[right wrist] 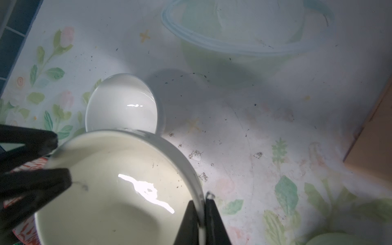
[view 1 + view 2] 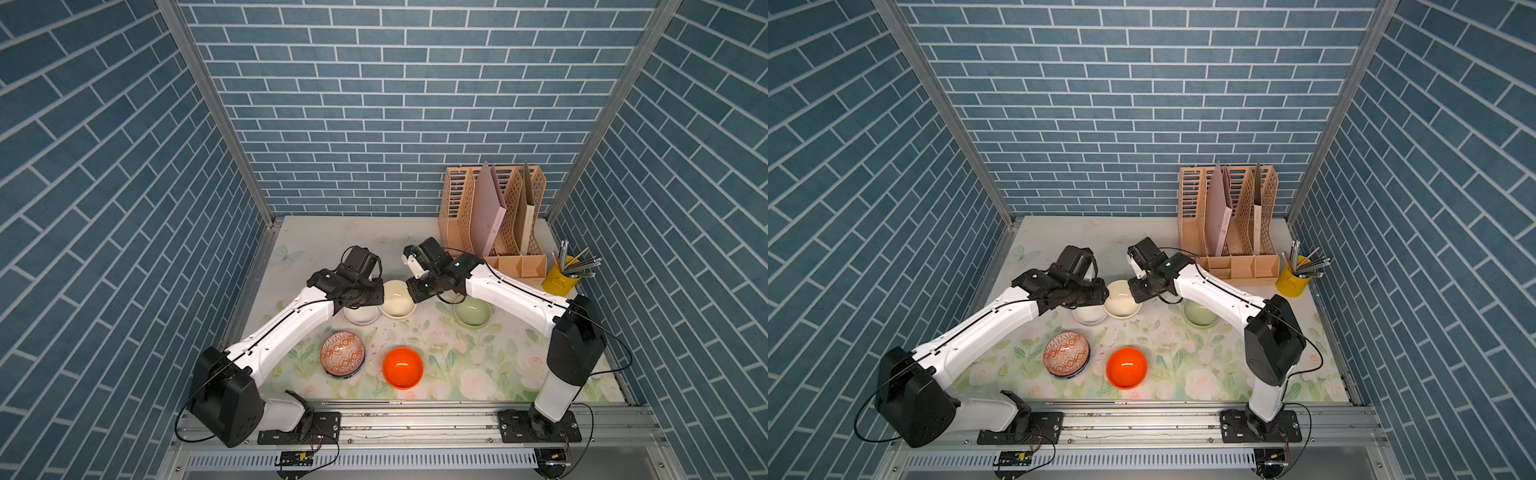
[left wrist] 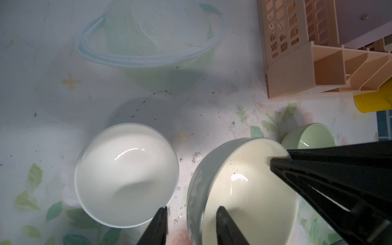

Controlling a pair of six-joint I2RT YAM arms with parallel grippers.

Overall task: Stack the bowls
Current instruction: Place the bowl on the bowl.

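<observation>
The left gripper (image 3: 192,210) is partly spread and straddles the wall of the cream bowl (image 2: 397,305). Its outer finger (image 3: 158,224) stands in the narrow gap beside the white bowl (image 2: 361,316), clear of the wall. Its inner finger (image 3: 227,227) is inside the cream bowl. It pinches nothing.

Layout on the surface (image 2: 498,365), left to right:
- The patterned bowl (image 2: 342,354) is near the front edge, left of centre. It is nested on at least one other bowl, whose dark rim shows beneath it.
- The white bowl is left of centre, partly under the left wrist.
- The cream bowl is about central, just beside the white bowl. It appears raised and slightly tilted; contact with the surface cannot be confirmed.
- The orange bowl (image 2: 402,368) is near the front edge, about central.
- The right gripper (image 1: 200,199) is pressed together on the cream bowl's rim, on the side opposite the left gripper.
- The pale green bowl (image 2: 472,311) is right of centre and stands alone.

Step in hand, as a judgement: the cream bowl is being placed into the white bowl, or passed between the arms.

The next move calls for three things:
1. Centre the cream bowl over the white bowl.
2. Hold it level and lower it until it seats.
3. Keep the outer finger from nudging the white bowl.
</observation>
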